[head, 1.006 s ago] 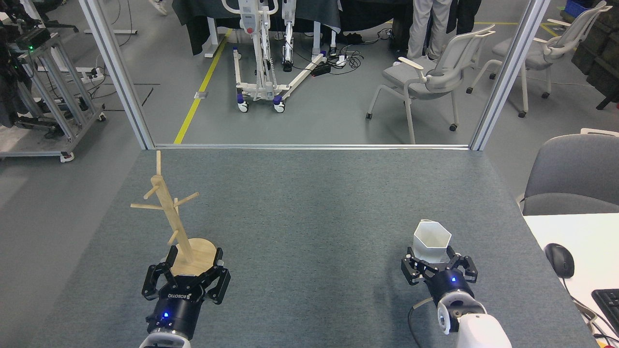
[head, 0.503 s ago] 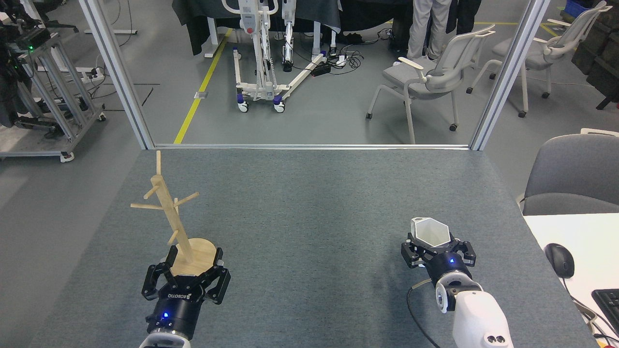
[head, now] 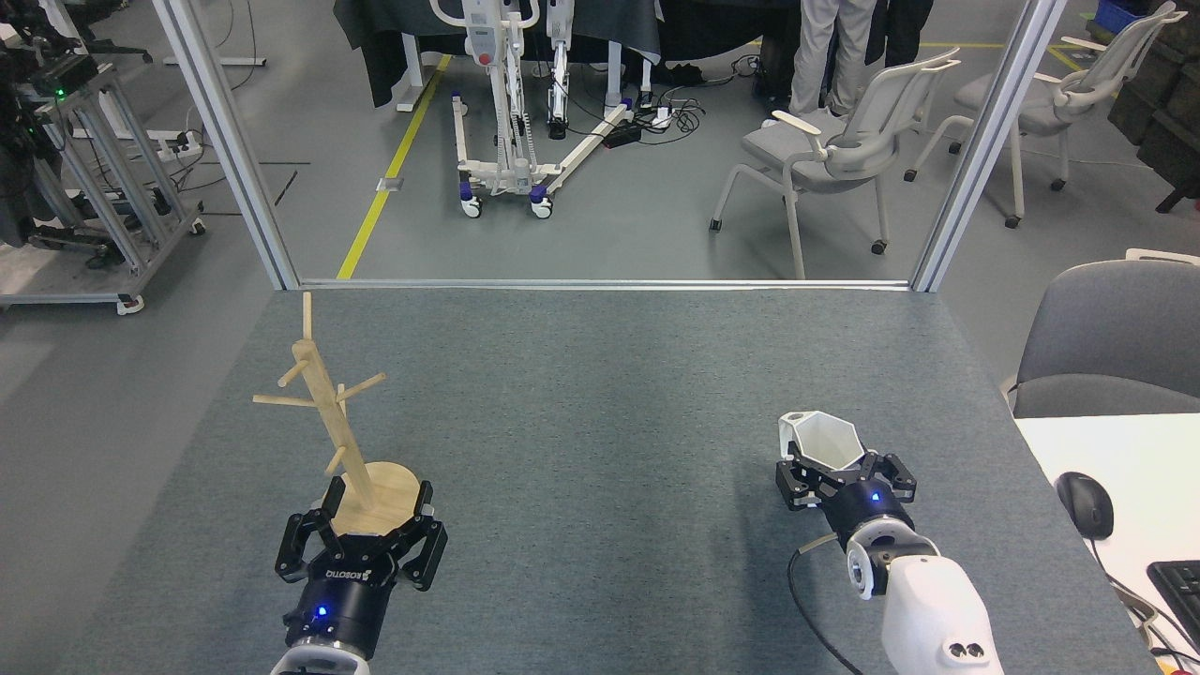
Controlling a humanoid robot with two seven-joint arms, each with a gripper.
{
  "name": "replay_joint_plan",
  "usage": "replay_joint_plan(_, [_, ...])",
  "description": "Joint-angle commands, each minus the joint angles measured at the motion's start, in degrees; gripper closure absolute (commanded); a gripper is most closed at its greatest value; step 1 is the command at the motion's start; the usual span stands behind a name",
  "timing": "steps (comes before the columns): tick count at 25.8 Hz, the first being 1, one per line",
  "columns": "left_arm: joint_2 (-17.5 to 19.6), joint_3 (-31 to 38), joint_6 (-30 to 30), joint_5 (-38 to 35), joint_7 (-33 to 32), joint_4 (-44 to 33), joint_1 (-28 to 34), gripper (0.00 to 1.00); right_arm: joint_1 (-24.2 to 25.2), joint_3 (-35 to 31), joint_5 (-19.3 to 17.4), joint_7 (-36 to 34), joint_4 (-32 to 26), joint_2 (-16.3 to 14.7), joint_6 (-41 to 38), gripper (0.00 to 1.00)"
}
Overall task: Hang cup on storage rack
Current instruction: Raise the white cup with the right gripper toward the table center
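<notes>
The storage rack (head: 323, 394) is a light wooden post with angled pegs, standing at the table's near left. My left gripper (head: 375, 506) sits at the near edge of its round disc base (head: 384, 483), open above the table and not touching the disc. The white hexagonal cup (head: 823, 441) is at the near right, lifted off the table and tilted, mouth facing up and toward me, its holed tab (head: 792, 419) at the upper left of the rim. My right gripper (head: 842, 472) is shut on the cup's lower part from the near side.
The grey felt table (head: 600, 394) stretches between rack and cup. A white desk (head: 1116, 469) with a mouse (head: 1085, 503) and keyboard (head: 1177, 586) adjoins the right edge, with a grey chair (head: 1116, 328) behind it. Metal frame posts (head: 234, 159) stand at the far corners.
My right gripper has raised the cup off the table and tipped it, moving it slightly left and away from me. The left gripper and rack have not moved.
</notes>
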Motion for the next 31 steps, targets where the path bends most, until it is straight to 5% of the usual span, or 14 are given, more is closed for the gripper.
replay_joint_plan(1, [0.0, 0.0, 0.0, 0.0, 0.0, 0.1, 0.0, 0.0, 0.4, 0.3, -0.5, -0.3, -6.5, 0.0, -2.4, 0.94])
replay_joint_plan(8, [0.1, -0.1, -0.4, 0.0, 0.1, -0.1, -0.2, 0.0, 3.1, 14.3, -14.0, 0.0, -24.6, -0.2, 0.1, 1.0])
replay_joint_plan(13, [-0.7, -1.8, -4.8, 0.1, 1.7, -1.7, -1.0, 0.0, 1.0, 27.4, -16.7, 0.2, -30.9, -1.2, 14.5, 1.0])
replay_joint_plan(16, [-0.7, -1.8, -8.7, 0.1, 0.6, -4.0, -0.5, 0.0, -3.8, 35.3, -19.7, 0.5, -31.5, -1.9, 24.5, 1.0])
replay_joint_plan(23, [-0.9, -5.1, -8.5, 0.1, -3.3, -11.4, 7.0, 0.01, -22.7, 52.0, -38.6, 9.2, -30.7, -5.8, 43.5, 1.0])
replay_joint_plan(27, [-7.8, -9.4, -5.2, -0.4, -3.7, -10.6, 8.6, 0.01, -31.5, 60.9, -48.6, 12.2, -31.5, -7.7, 56.9, 1.0])
replay_joint_plan(31, [-13.8, -11.4, 0.4, -0.4, -6.4, -9.4, 5.5, 0.02, -37.5, 66.8, -54.0, 12.3, -32.6, -8.2, 65.0, 0.99])
